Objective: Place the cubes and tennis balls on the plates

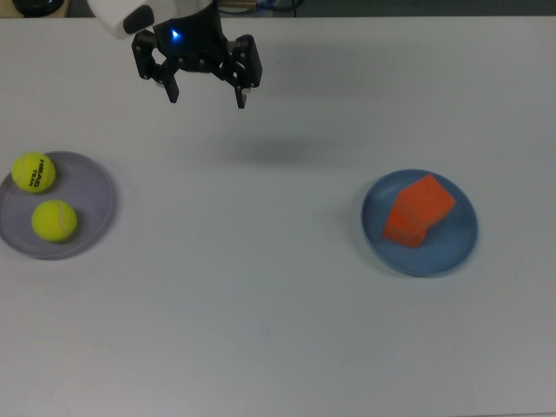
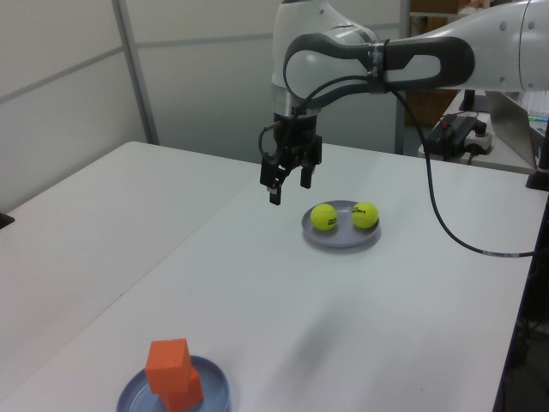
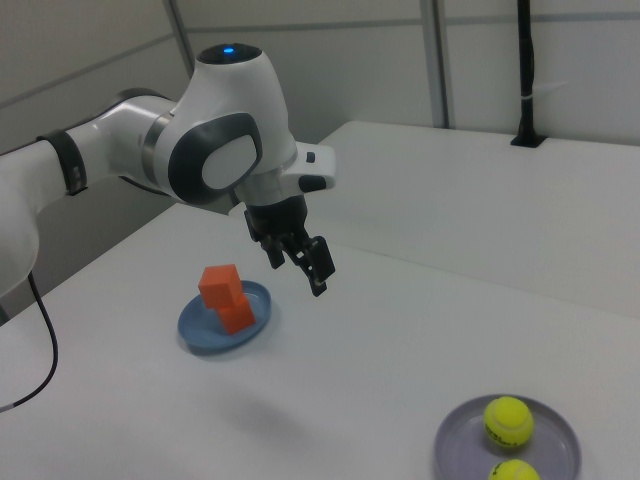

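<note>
Two orange cubes (image 1: 420, 210) sit stacked on the blue plate (image 1: 380, 248) at the top view's right. The upper cube (image 2: 168, 360) rests skewed on the lower cube (image 2: 188, 391). Two tennis balls lie on the lavender plate (image 1: 94, 196) at the top view's left: both with black lettering (image 1: 34, 172). My gripper (image 1: 207, 98) hangs open and empty above the table near its far edge, closer to the lavender plate (image 2: 339, 239). It also shows in the left view (image 2: 289, 190) and the right view (image 3: 297, 272).
The white table (image 1: 261, 304) runs wide between the two plates. A black cable (image 2: 437, 215) droops from the arm over the table's edge in the left view. A black post (image 3: 524, 70) stands at the table's far edge in the right view.
</note>
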You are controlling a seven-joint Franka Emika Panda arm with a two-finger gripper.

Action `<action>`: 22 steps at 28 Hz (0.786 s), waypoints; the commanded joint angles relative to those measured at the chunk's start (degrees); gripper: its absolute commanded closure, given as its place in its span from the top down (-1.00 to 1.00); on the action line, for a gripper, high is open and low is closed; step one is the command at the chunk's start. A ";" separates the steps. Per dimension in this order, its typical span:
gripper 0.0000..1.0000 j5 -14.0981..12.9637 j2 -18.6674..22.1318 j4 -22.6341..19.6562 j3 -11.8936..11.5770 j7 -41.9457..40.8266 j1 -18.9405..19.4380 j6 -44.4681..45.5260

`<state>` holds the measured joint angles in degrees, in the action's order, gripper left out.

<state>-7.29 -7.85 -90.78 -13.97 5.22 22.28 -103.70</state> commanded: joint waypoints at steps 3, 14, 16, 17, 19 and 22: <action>1.00 1.40 2.31 -1.24 0.17 1.38 0.22 1.40; 1.00 1.40 2.31 -1.24 0.26 1.38 0.22 1.49; 1.00 1.40 2.31 -1.24 0.26 1.38 0.22 1.49; 1.00 1.40 2.31 -1.24 0.26 1.38 0.22 1.49; 1.00 1.40 2.31 -1.24 0.26 1.38 0.22 1.49; 1.00 1.40 2.84 -1.33 0.26 1.38 0.22 1.49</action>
<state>-7.29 -7.12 -90.80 -13.97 5.22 22.28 -103.70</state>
